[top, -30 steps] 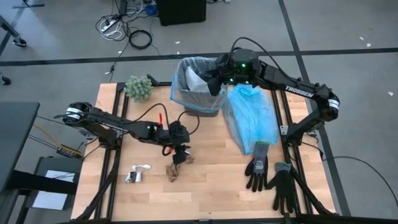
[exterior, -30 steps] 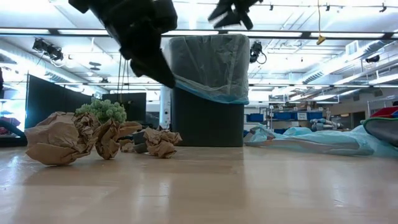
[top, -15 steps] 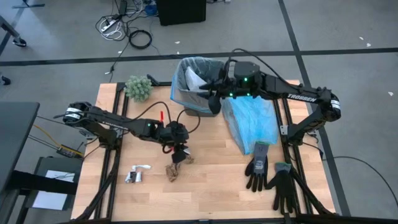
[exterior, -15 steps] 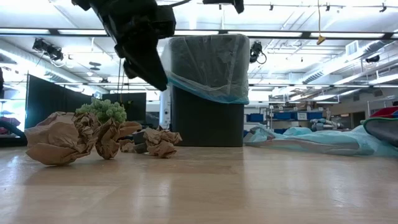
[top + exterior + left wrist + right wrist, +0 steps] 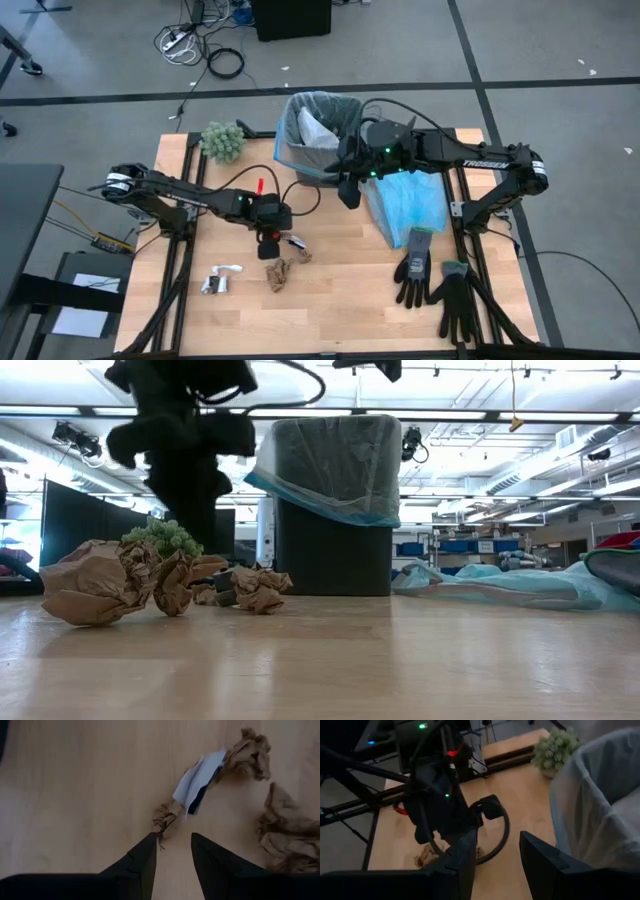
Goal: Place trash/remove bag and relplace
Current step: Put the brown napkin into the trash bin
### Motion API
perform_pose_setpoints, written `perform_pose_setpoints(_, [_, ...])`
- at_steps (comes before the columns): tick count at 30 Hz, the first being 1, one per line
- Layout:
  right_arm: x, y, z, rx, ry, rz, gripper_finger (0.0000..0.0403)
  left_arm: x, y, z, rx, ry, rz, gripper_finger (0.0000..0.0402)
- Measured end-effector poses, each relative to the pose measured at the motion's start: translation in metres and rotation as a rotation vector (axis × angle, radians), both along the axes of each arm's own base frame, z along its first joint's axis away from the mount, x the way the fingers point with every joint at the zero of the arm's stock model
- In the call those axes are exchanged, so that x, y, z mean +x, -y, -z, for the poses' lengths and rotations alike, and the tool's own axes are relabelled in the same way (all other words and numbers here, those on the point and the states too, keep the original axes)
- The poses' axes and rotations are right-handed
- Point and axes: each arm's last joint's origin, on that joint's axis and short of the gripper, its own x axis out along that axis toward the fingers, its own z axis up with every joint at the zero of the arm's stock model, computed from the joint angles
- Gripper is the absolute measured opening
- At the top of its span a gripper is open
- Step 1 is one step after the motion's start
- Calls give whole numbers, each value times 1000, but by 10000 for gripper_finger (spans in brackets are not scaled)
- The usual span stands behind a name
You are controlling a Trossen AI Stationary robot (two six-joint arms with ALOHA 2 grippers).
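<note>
Careful — your left gripper [image 5: 172, 851], fingers apart and empty at frame bottom, may nudge the brown scrap [image 5: 167, 815] away.

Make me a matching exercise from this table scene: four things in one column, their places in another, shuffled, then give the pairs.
Things
1. black bin
2. green fuzzy clump
3. black gloves
4. brown paper scraps

Places
A. near right part of the table
B. far left corner of the table
C. just below the left pincer
D. far middle edge, lined with the bag, beside the right pincer

Pairs: 1-D, 2-B, 3-A, 4-C
</note>
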Motion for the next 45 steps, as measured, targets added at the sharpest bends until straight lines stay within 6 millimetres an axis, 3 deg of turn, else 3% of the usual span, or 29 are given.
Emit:
perform_pose_setpoints(15, [2,-14,0,112,19,1,131,-21,-3,56,70,96,107,131])
perform_pose_setpoints(30, [3,-34,-5,110,84,76,111,-32,-6,79,115,350,53,128])
perform_pose_setpoints(33, [3,-37,-6,99,91,138,105,-41,-6,88,89,356,19,103])
perform_pose_setpoints(38, [2,-46,-6,81,95,160,80,-54,-8,98,31,380,-59,17])
perform_pose_setpoints(45, [1,-58,-6,64,98,133,47,-54,-7,98,-32,459,-103,17])
